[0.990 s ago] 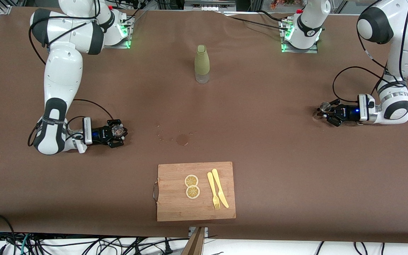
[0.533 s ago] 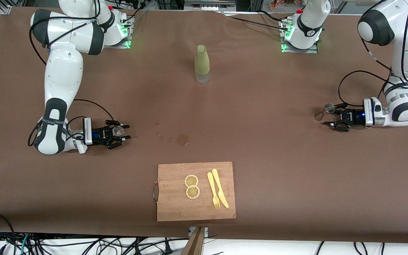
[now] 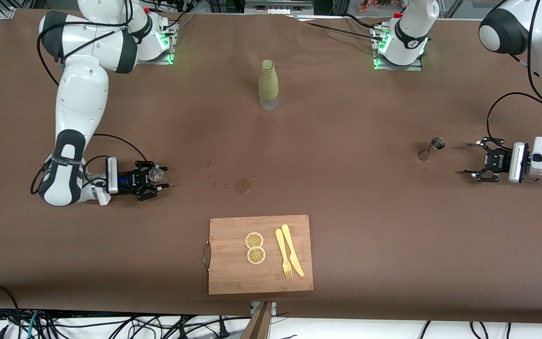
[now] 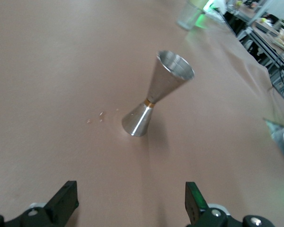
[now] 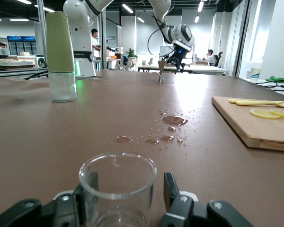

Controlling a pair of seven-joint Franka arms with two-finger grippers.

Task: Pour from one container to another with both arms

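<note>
Mid-table: olive-green sleeved bottle (image 3: 268, 84), spilled drops (image 3: 242, 185) | silvery hourglass steel jigger (image 3: 430, 149) upright, apart from released left gripper (image 3: 477, 159) | right gripper (image 3: 158, 178) unclenched round tiny clear glass tumbler (image 3: 156, 175)

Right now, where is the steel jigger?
The jigger stands upright on the table toward the left arm's end, free of the open left gripper beside it.

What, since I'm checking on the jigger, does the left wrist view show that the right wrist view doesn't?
Left wrist only: the jigger close up with its gold waist band, and droplets beside it. Right wrist only: the tumbler inside the open right gripper, a puddle, the cutting board. Both: the jigger standing free, the open left gripper clear of it.
</note>
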